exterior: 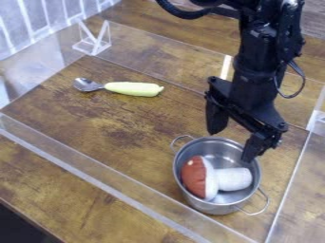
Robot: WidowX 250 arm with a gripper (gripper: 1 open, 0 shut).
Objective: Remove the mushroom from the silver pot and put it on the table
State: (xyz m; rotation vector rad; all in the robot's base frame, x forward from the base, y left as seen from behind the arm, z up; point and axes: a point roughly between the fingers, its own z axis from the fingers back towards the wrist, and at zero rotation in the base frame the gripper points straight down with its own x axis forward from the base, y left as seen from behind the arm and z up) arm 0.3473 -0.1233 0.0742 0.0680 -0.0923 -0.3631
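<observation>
Tool: while the mushroom [200, 177] lies in the pot, the tool [238, 143] stands wide open with nothing in its grip, its fingers well spread above the pot's far side.
Arm: black, reaching in from the top of the view, with a cable looping out beside it.
Pot: silver pot [187, 199], upright on the surface, lidless, a loop handle on either side; the mushroom is the only thing I can make out in it.
Mushroom: on its side inside the pot, reddish-brown cap toward the left of the view, thick white stem pointing right, the whole of it within the rim.
Surface: dark wood planks [114, 152], with a broad bare stretch to the left of the pot that looks like a fair place for the mushroom.
Spoon: yellow-green handle [133, 89], lying on the surface well apart from the pot, no part of this job.
Done: the tool is near the pot and ready to grasp, by my judgement; nothing has been taken out.
Left: lower into the pot, close on the mushroom, lift it clear of the rim, set it on the surface and let go.
</observation>
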